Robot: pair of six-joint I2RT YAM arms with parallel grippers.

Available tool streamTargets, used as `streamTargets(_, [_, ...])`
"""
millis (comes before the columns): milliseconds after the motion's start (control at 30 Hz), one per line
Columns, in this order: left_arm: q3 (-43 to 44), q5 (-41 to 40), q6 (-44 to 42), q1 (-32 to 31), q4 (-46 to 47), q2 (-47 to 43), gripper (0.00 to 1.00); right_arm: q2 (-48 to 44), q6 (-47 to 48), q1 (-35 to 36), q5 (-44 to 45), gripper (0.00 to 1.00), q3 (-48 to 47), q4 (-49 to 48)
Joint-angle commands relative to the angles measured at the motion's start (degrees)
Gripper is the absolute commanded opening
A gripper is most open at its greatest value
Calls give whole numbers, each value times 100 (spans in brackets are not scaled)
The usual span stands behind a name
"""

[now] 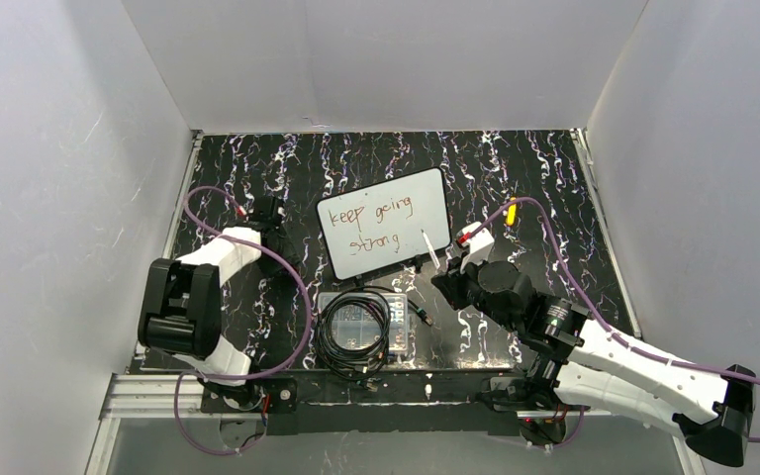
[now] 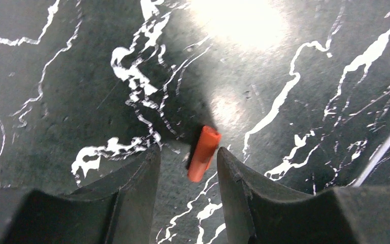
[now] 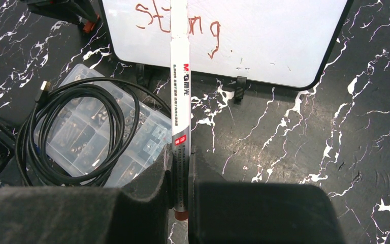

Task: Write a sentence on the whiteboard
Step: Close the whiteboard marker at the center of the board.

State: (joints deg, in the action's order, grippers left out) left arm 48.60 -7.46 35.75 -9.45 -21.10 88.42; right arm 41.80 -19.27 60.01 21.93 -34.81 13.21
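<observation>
The sentence (image 1: 376, 224) looks complete in 2 lines on the whiteboard (image 1: 433, 203) at mid-table. The right gripper (image 3: 180, 155) grasps the marker (image 3: 180, 76); the left gripper (image 2: 188, 157), released, straddles the cap (image 2: 203, 152). Recapping seems next.

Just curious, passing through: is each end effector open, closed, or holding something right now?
Left end effector: open; an orange cap lies between its fingers, not gripped.
Right end effector: closed on a white marker.

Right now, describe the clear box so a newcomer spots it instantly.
Start at the whiteboard on the black marbled table. Just below it in the top view lies the clear plastic box. It alone carries a coiled black cable on top.
</observation>
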Motion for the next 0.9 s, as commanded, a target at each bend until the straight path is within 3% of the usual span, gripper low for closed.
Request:
streamTargets(0, [330, 61, -345, -80, -241, 303, 44, -83, 37, -7, 61, 1, -84, -129])
streamTargets(67, [469, -77, -419, -127, -418, 451, 41, -104, 32, -7, 83, 1, -72, -118])
streamTargets(133, [510, -99, -487, -167, -464, 539, 31, -123, 28, -7, 104, 1, -56, -126])
streamTargets(333, [471, -192, -444, -178, -594, 673, 22, -100, 21, -7, 83, 1, -79, -101])
streamTargets(500, [170, -103, -295, -180, -411, 406, 0, -81, 42, -7, 38, 1, -84, -77])
streamTargets(633, [-355, 121, 31, -180, -33, -441, 0, 42, 63, -7, -264, 1, -171, -2])
streamTargets(867, [-1136, 1185, 980, -334, 428, -2905, 0, 336, -203, -7, -818, 1, -247, 5])
